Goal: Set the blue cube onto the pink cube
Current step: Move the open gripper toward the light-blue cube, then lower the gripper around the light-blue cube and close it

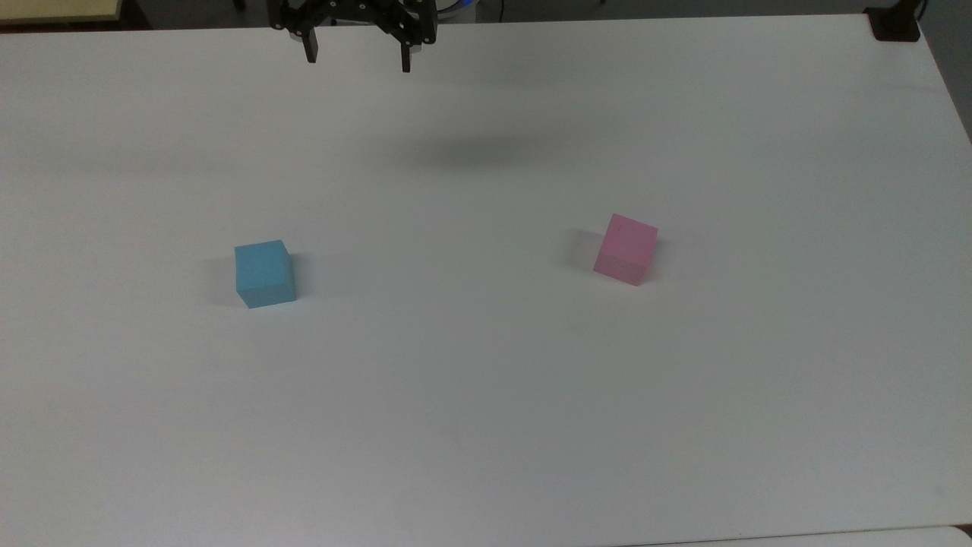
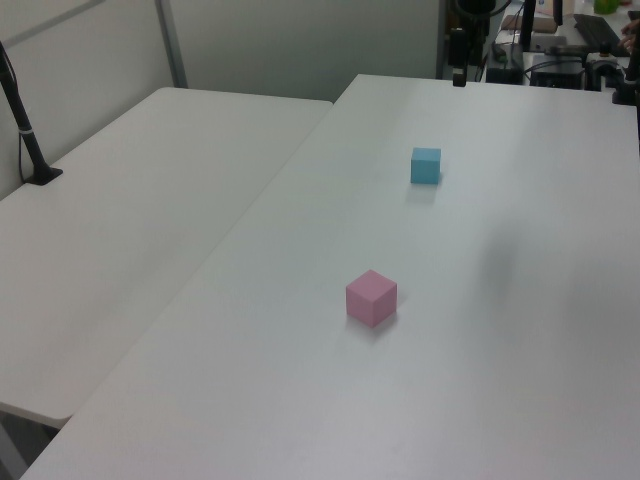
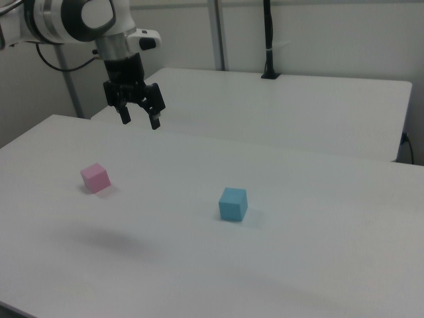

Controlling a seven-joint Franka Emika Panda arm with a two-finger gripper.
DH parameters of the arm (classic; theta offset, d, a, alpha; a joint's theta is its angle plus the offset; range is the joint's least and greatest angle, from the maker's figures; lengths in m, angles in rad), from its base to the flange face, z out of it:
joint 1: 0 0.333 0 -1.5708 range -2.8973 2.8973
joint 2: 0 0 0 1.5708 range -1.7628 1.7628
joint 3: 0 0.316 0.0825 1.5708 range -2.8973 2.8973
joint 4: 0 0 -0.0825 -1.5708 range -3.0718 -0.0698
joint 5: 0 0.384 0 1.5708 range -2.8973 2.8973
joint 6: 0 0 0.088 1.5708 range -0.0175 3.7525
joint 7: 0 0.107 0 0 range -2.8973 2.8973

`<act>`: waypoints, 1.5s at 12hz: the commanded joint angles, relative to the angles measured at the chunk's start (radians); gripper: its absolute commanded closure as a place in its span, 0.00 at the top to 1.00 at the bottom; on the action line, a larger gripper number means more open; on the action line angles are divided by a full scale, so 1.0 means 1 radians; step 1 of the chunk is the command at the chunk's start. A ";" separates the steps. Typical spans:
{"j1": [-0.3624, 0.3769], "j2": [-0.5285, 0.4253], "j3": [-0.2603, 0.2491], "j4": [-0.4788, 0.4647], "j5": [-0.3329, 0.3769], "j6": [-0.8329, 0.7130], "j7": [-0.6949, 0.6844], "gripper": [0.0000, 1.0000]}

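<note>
Spanning every view, the white desk [image 1: 486, 425] carries two cubes set well apart, neither touching the other. A second white desk [image 2: 130, 230] adjoins it along the left view's left, with a black post [image 2: 25, 125] standing on that surface.

The arm [image 3: 73, 16], white with dark joints, reaches in from the right view's upper left and ends in the black pincer [image 3: 140, 121], which hangs in the air above the desk; its two fingers are spread wide and hold nothing. In the top view the pincer [image 1: 357, 59] sits at the upper edge, and a soft shadow [image 1: 471, 152] lies on the desk below it.

The blue cube [image 1: 263, 273] rests on the desk well apart from the pincer, toward the top view's lower left; in the right view the blue cube [image 3: 233, 203] lies to the right view's lower right of the pincer. Its faces are plain, matte light blue.

The pink cube [image 1: 626, 248] rests toward the top view's right, turned at an angle to the desk edge, with a tiny dark mark on its upper face.
</note>
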 commanded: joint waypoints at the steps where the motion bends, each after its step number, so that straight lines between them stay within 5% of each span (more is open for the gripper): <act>1: -0.017 -0.011 -0.001 -0.031 0.016 0.031 -0.032 1.00; 8: -0.036 0.032 -0.002 -0.026 0.014 0.055 -0.030 1.00; 14: -0.122 0.224 -0.004 0.009 0.000 0.281 -0.030 1.00; 18: -0.217 0.367 -0.004 0.052 -0.020 0.330 -0.294 1.00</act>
